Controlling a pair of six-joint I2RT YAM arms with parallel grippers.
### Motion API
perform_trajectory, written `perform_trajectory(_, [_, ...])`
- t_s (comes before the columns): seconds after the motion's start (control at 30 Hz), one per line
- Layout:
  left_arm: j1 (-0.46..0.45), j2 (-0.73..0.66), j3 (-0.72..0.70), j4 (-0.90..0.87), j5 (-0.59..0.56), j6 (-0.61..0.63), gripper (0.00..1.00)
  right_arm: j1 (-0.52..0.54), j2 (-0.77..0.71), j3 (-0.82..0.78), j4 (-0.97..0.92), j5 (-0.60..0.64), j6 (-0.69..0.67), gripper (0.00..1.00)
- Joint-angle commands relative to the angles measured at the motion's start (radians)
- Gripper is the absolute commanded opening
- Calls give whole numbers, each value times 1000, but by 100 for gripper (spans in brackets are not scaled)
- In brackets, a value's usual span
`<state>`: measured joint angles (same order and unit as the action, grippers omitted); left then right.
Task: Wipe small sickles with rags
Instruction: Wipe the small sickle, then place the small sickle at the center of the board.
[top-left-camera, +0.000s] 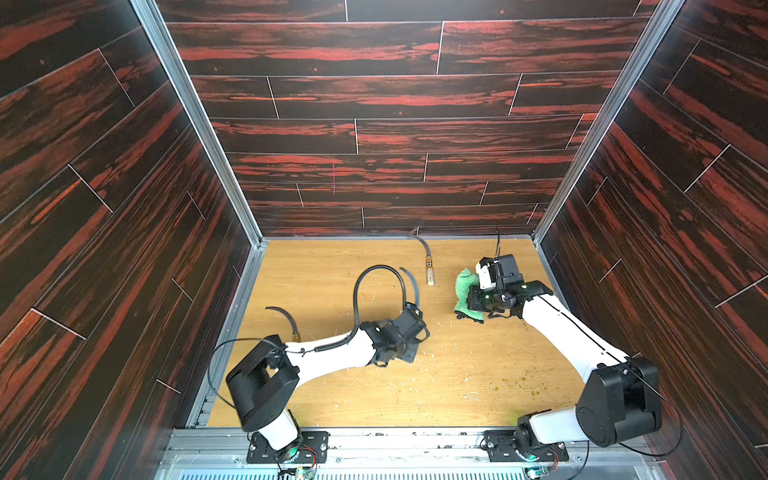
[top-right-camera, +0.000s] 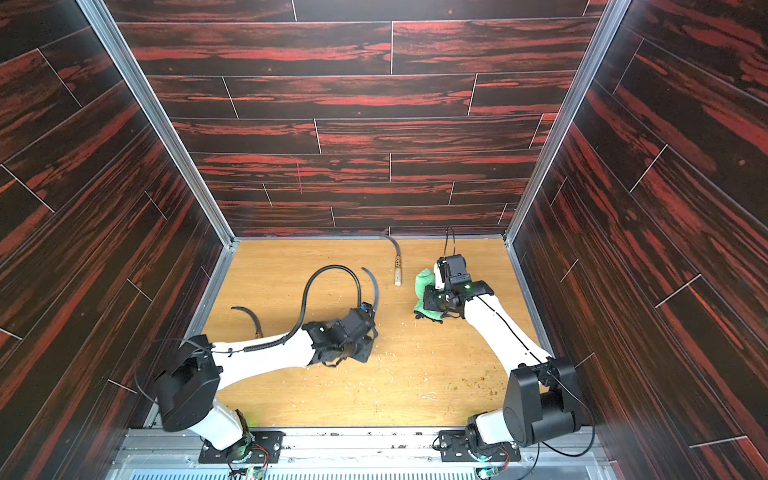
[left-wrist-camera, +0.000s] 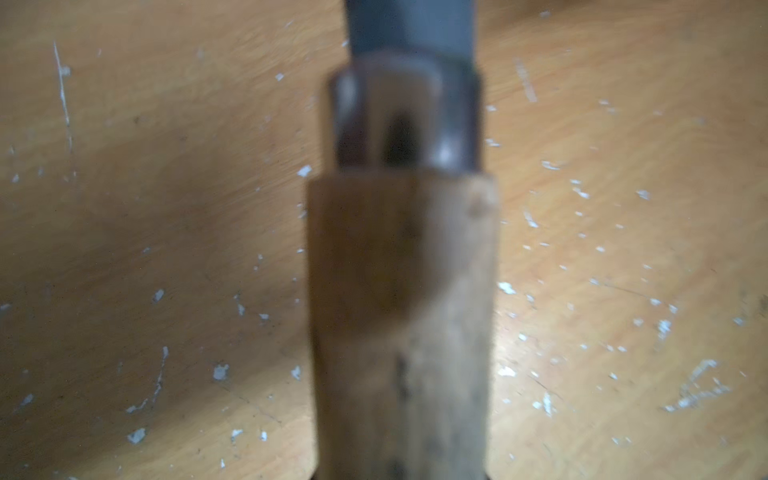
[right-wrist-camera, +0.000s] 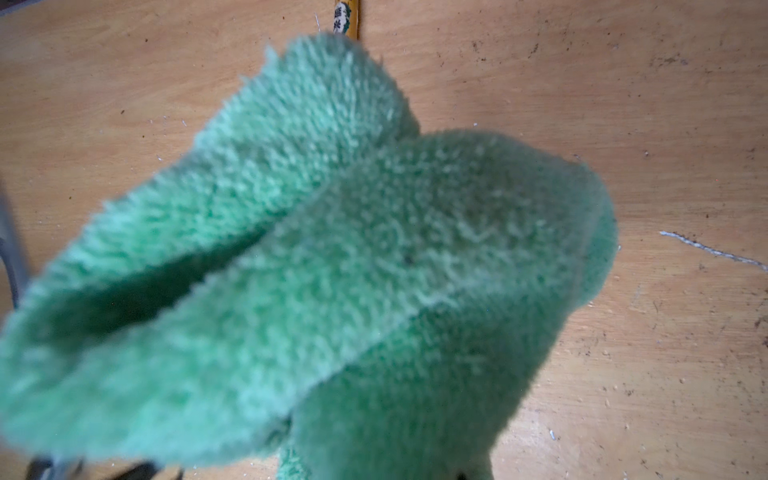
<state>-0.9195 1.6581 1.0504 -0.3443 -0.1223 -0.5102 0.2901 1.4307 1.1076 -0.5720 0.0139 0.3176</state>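
Farthest left, a spare sickle (top-left-camera: 289, 316) lies on the table (top-left-camera: 332, 395) with its handle tucked under my left forearm. I judge it is parked there, waiting its turn.

Next, my left gripper (top-left-camera: 406, 326) is pressed together on the wooden handle of the held sickle (left-wrist-camera: 403, 311). The jaws themselves are hidden, but in both top views the blade curves out ahead of the gripper. I take the wood, I think, so the whole dark blade stays bare for wiping and my grip is clear of the edge.

Beyond it, a far sickle (top-left-camera: 429, 272) with a yellow-black band lies near the back wall.

Rightmost, my right gripper (top-left-camera: 471, 301) pinches the rag (right-wrist-camera: 374, 257), bunched so its folds stick out ahead as a soft pad. Rag and held blade are apart, with the far sickle's handle between them.
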Motion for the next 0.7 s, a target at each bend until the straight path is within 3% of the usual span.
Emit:
perform_trajectory(0.0, [46,35,43,-11,44,-23,0,1,-41,-12,-11,5,-16,0])
perform_trajectory(0.4, [139,245,281,-156,94,12,0,1,36,-2,-23,-8,-27,0])
perform_trajectory(0.67, [228,362,443,-222,140,46,0,1,7,-23,-39,-14,-28,0])
